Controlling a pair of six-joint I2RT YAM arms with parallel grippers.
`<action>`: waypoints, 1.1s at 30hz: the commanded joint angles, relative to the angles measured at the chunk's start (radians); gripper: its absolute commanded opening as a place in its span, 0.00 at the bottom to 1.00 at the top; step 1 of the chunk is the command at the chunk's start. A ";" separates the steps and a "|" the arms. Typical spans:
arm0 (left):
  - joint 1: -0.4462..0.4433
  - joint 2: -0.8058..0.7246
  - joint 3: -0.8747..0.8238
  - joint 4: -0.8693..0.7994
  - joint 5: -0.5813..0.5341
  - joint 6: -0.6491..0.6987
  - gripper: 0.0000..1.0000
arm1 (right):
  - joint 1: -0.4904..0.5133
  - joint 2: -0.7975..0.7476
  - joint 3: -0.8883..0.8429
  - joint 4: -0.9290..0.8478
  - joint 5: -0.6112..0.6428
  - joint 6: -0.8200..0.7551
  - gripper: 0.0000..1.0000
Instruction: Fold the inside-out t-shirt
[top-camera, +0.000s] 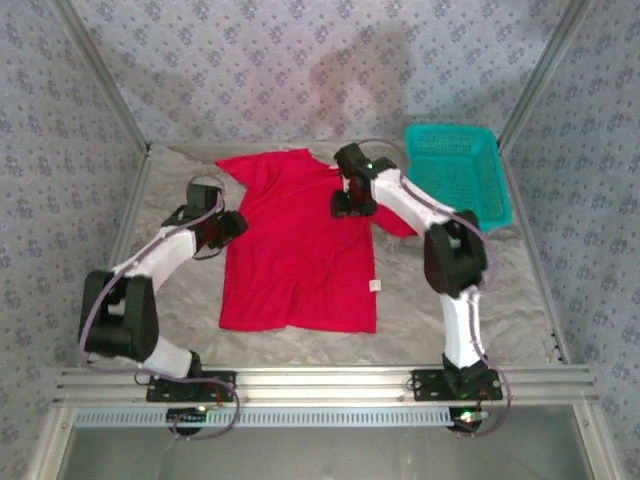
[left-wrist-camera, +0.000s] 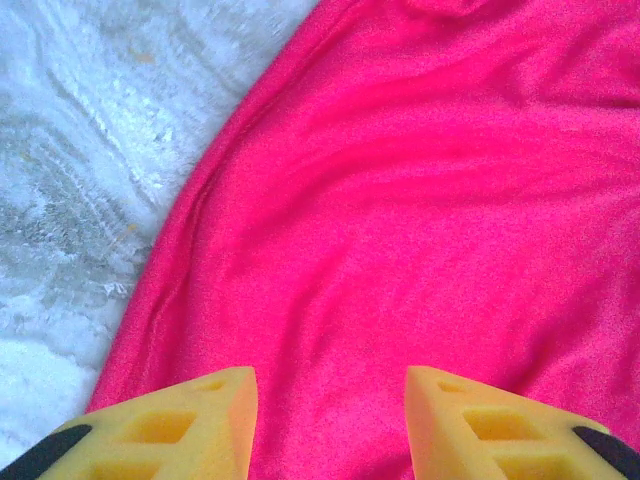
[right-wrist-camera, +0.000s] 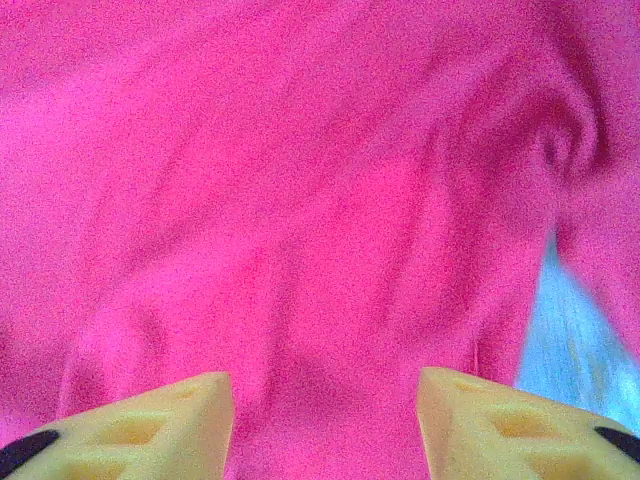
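T-shirt (top-camera: 298, 262): bright red, spread flat at mid-desk. Neck end faces the far wall and the hem faces the arm bases. A small white tag (top-camera: 376, 287) shows near the hem's right corner.

Desk (top-camera: 500, 310): a pale, marble-patterned top that runs under the cloth.

Teal mesh basket (top-camera: 458, 172): at the far right corner, apart from the shirt.

Left pincer (top-camera: 236, 225): at the shirt's left edge, below the left sleeve. In the left wrist view its yellow fingertips (left-wrist-camera: 200, 420) stand moderately apart with nothing pinched between them. Red cloth lies under and ahead of them. The shirt's edge curves from the lower left up to the top middle, with the pale desktop beyond it on the left. I cannot tell whether the tips touch the fabric.

Right pincer (top-camera: 350, 206): over the shirt's upper right, close to where the right sleeve joins the body. In the right wrist view its fingertips (right-wrist-camera: 470, 415) are also parted, moderate gap, no cloth gripped. The red fabric ahead is rumpled, with a tight swirl of folds at the upper right. A sliver of pale desktop shows at the lower right.
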 joint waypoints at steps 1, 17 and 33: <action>-0.020 -0.086 -0.068 -0.066 -0.026 -0.002 0.43 | 0.103 -0.213 -0.274 0.090 0.080 0.010 0.39; -0.136 -0.137 -0.237 -0.095 -0.002 0.012 0.42 | 0.512 -0.357 -0.673 0.185 0.167 0.119 0.53; -0.150 -0.208 -0.250 -0.270 -0.082 0.020 0.42 | 0.505 -0.182 -0.468 0.216 0.164 0.276 0.58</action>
